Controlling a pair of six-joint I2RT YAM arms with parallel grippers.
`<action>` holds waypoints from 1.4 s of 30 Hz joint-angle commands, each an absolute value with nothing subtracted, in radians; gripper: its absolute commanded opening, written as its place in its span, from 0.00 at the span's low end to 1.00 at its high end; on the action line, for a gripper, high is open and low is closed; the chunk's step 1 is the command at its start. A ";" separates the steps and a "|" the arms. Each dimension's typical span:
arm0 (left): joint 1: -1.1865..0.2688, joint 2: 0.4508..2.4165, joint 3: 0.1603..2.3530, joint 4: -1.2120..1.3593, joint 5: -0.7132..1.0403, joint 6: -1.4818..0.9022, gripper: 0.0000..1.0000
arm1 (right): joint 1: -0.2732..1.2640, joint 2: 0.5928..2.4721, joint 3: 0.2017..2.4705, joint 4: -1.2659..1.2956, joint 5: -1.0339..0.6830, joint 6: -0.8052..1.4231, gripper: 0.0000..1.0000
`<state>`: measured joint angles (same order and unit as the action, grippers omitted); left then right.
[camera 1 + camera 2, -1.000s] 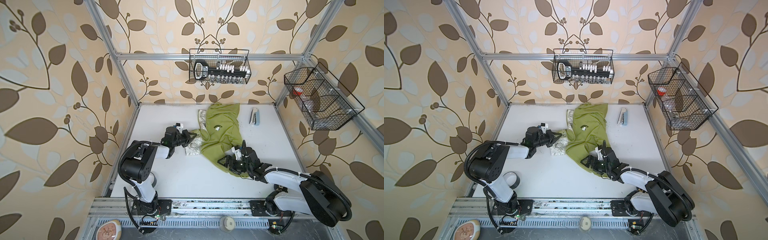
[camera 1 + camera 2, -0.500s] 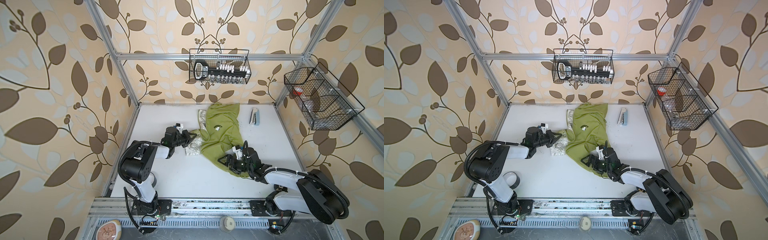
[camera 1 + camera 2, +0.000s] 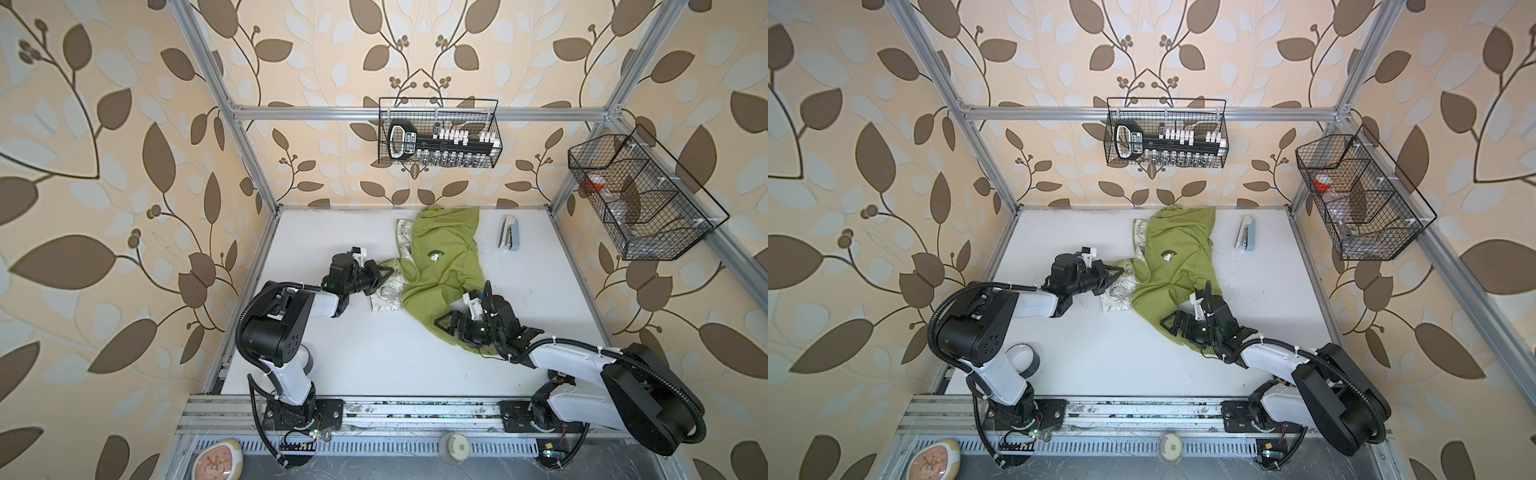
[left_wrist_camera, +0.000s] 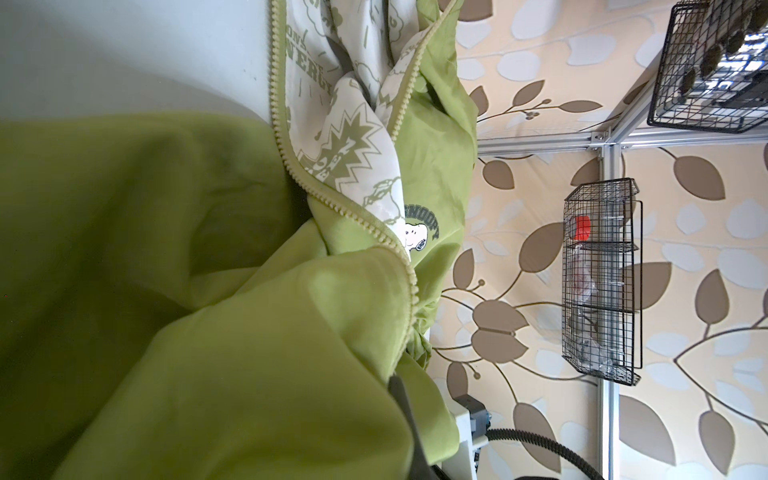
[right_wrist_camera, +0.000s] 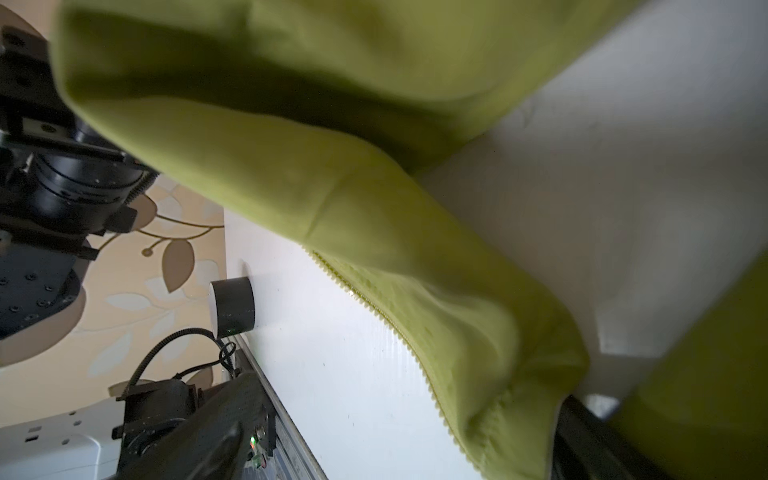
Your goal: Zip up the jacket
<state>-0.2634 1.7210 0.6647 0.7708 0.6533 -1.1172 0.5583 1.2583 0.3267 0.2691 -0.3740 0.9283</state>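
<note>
Jacket (image 3: 444, 266) lies crumpled on the white table (image 3: 353, 365), from the back wall down toward the middle, right of centre in both top views, green outer side up and chest logo (image 3: 435, 254) showing. It is unzipped: a strip of cream patterned lining (image 3: 386, 293) is turned out along its left edge. Left gripper (image 3: 385, 274) is at that edge, low over the table, clenched on the jacket's front flap where green meets lining; the left wrist view shows the flap's zipper teeth (image 4: 345, 208) running up past the logo, green cloth filling most of the frame. Right gripper (image 3: 444, 326) sits at the jacket's near lower corner, jaws spread wide and released, cloth draped across them (no pinch visible). The right wrist view shows that corner's hem and its row of teeth lying on the table, with one dark finger (image 5: 582, 436) under the fabric. A small white and pale-blue object (image 3: 509, 233) lies near the back, right of the jacket and apart from it. A black-and-white roll (image 3: 1023, 359) stands beside the left arm's base.
</note>
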 commanded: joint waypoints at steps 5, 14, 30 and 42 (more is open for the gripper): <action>-0.275 1.663 0.668 0.783 0.666 -1.086 0.00 | 0.582 1.275 0.349 0.222 -0.364 0.923 0.63; -0.276 1.659 0.669 0.778 0.666 -1.083 0.00 | 0.621 1.315 0.345 0.276 -0.424 0.935 0.41; -0.276 1.645 0.661 0.772 0.663 -1.074 0.00 | 0.688 1.441 0.371 0.282 -0.465 0.903 0.35; -0.276 1.643 0.650 0.776 0.664 -1.074 0.00 | 0.740 1.489 0.358 0.408 -0.463 0.967 0.24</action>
